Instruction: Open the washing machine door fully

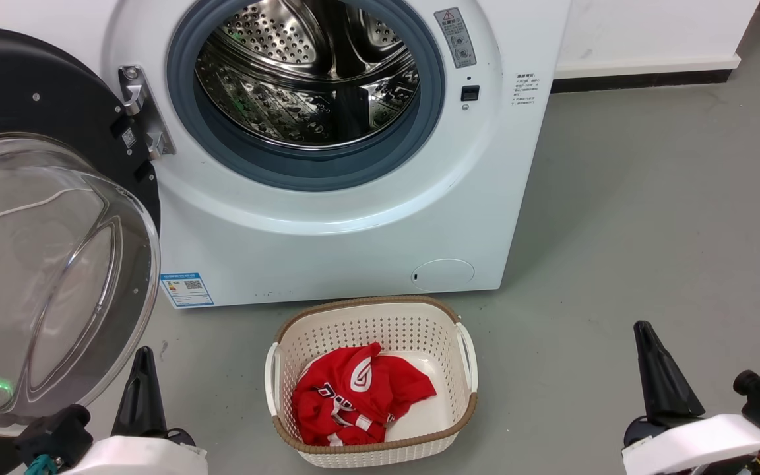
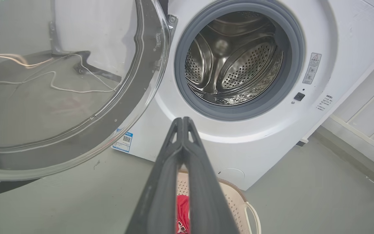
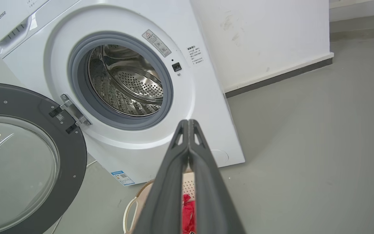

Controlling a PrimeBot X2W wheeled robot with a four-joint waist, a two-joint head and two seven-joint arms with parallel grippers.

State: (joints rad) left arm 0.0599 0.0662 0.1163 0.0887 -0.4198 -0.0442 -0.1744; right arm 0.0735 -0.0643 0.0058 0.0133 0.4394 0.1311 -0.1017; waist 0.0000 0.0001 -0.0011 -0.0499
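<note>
White all over the washing machine [image 1: 353, 224], centre frame, with a grey gasket [image 1: 317, 173] ringing a shiny steel drum [image 1: 287, 99] dotted in neat rows of holes. At the left, the washing machine door [image 1: 17, 86]: glossy black rim, clear glass centre. A blue label [image 1: 187, 290] low on the white front. Bottom centre, the cream basket [image 1: 370, 323], peppered with small holes and edged in woven brown, shows a red garment [image 1: 353, 396] with white lettering. The floor [image 1: 650, 231] is dull grey-green; left pincer [image 2: 182, 121] and right pincer [image 3: 188, 122], dark grey.
</note>
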